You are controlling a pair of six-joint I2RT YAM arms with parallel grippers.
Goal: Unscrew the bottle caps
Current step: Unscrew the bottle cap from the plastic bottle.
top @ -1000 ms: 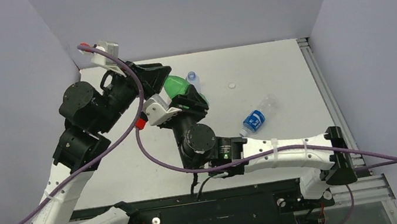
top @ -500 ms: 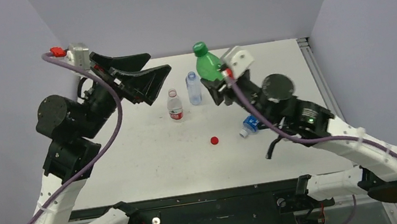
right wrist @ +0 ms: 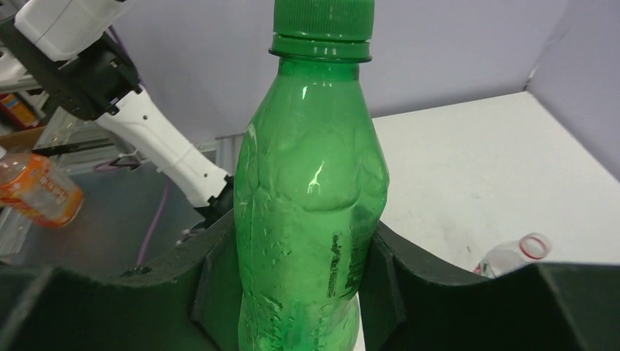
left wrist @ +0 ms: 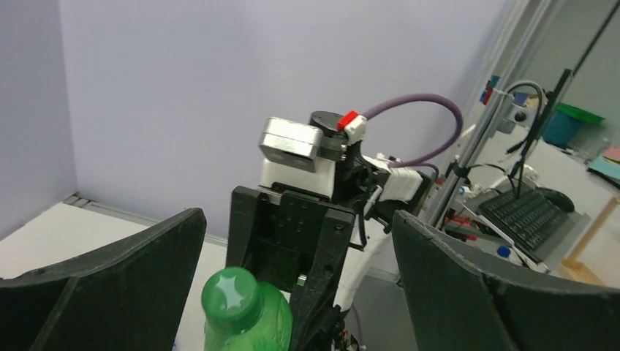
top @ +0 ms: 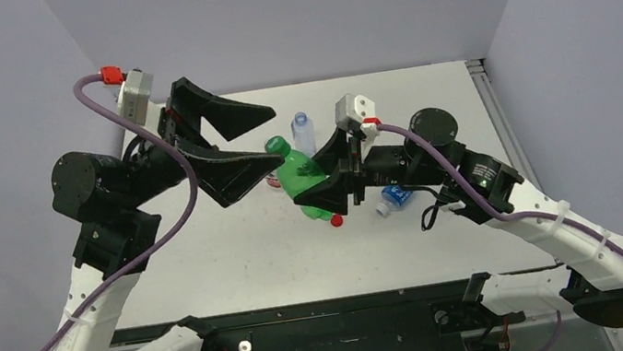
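White tabletop (top: pixel 209 265), above centre: right gripper (top: pixel 329 190) clamps all-green plastic bottle (right wrist: pixel 311 190), tilted; left gripper (top: pixel 248 138) gaping wide. Centre it on round green screw cap (left wrist: pixel 230 292) before closing, then twist.

green plastic bottle (top: pixel 301 180) in right gripper (top: pixel 317 186) mid-table, its green screw cap (top: pixel 277 146) below left gripper's (top: pixel 269 132) 2 fingers; red round cap (top: pixel 336 220) on white table (top: pixel 237 261) just in front, clear plastic bottle (top: pixel 303 128) behind.
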